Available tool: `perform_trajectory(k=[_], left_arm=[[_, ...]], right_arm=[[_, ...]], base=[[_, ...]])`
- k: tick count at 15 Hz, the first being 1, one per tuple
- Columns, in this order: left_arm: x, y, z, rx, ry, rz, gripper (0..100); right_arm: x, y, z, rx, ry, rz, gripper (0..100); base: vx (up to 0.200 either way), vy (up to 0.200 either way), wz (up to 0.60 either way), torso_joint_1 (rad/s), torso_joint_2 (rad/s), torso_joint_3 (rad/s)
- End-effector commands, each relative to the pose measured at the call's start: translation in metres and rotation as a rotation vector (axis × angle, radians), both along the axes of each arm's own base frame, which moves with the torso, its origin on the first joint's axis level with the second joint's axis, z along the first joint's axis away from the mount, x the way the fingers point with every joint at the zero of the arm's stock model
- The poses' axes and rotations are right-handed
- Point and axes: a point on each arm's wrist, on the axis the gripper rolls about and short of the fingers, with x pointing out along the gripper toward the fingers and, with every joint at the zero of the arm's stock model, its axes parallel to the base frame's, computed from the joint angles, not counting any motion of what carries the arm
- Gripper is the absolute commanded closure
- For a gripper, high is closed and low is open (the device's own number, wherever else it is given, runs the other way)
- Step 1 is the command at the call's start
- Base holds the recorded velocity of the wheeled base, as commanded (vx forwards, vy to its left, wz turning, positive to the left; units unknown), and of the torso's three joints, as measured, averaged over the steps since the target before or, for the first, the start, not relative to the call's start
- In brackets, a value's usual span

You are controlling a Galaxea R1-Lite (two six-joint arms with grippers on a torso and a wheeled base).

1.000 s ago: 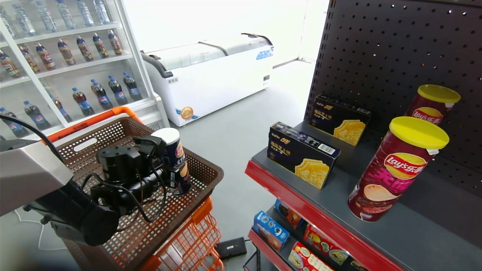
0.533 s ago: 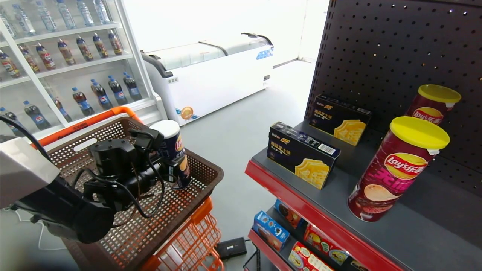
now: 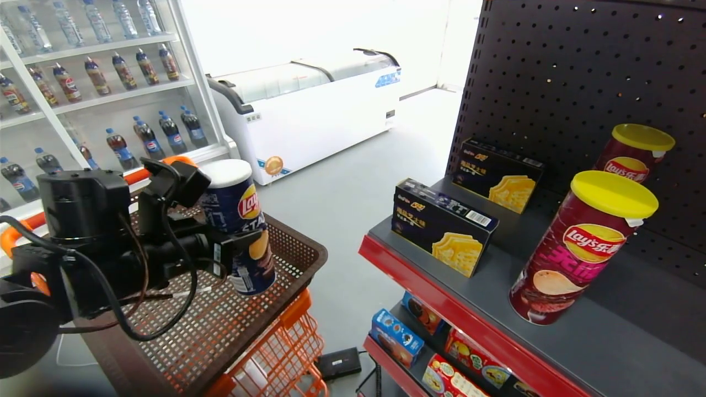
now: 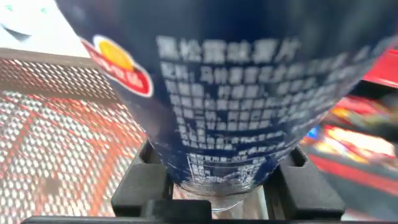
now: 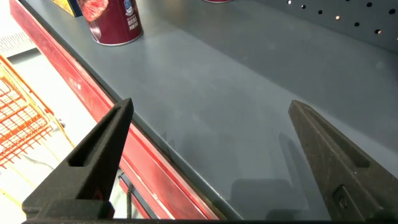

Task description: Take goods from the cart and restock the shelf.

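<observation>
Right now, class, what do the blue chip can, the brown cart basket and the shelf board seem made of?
The blue chip can: probably printed cardboard tube, glossy, white plastic-looking lid. The brown cart basket: moulded plastic, matte, judging by its perforated walls. The shelf board: likely painted metal, smooth matte grey, red front edge.

Shelf (image 3: 499, 273) shared by head, right wrist

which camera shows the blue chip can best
The head view: the blue chip can shows nearly whole, white lid to base, held in the left pincer over the brown basket. The left wrist view gives just a close stretch of its printed side. The right wrist view faces the grey shelf.
</observation>
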Motion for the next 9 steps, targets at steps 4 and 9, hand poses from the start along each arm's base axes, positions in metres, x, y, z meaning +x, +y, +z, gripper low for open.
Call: perform_trajectory(k=[4,9], left_arm=[[-0.061,-0.011,0.046,-0.089,-0.085,-0.096,100],[-0.067,-0.016,0.053,-0.097,-0.117,-0.128,100]], right_arm=[[0.000,0.000,0.000,-0.001,0.001,0.000,0],[0.000,0.000,0.000,-0.001,0.001,0.000,0]], base=[[0.000,0.000,0.00,0.000,0.00,0.000],[0.000,0.000,0.00,0.000,0.00,0.000]])
